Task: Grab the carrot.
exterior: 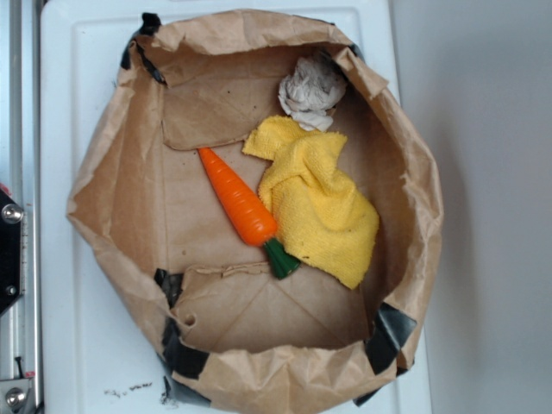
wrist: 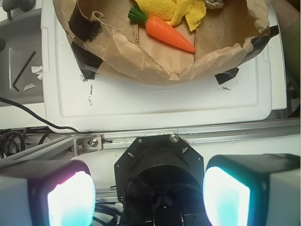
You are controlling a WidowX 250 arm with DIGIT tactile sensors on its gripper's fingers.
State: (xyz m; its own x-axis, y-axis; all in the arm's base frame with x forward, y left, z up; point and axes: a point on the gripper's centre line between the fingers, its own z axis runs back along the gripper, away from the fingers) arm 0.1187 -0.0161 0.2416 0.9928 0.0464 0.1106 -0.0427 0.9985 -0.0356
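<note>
Carrot (exterior: 239, 201) lies diagonally inside brown paper bag (exterior: 103, 172), stem end near, touching yellow cloth (exterior: 323, 203) at right; crumpled paper (exterior: 309, 88) far.

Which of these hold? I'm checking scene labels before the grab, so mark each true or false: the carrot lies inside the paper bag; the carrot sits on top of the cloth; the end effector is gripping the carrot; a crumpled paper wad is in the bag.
1. The orange plastic toy carrot lies inside the brown paper bag: true.
2. The carrot sits on top of the yellow terry cloth: false; it lies beside it, on the bag floor.
3. The end effector grips the carrot: false; it is open, outside the bag.
4. A crumpled whitish paper wad is in the bag: true.
</note>
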